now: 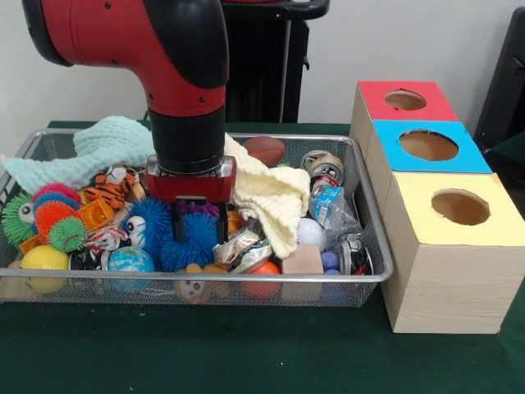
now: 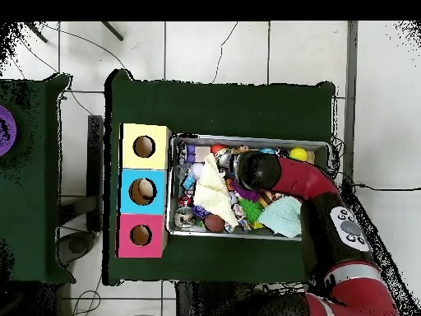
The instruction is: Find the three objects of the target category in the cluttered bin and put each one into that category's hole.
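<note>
My gripper is lowered into the wire mesh bin, its tip sunk among blue spiky toys left of centre. The clutter hides its lower end. Three wooden boxes stand right of the bin, each with a round hole in its top: red, blue and yellow. In the overhead view my arm covers the bin's middle, and the boxes, yellow, blue and red, stand on its left.
A cream cloth lies right beside the gripper and a mint knitted cloth at the back left. Around them are a brown football, a tiger plush, a globe ball, a wooden block and cans.
</note>
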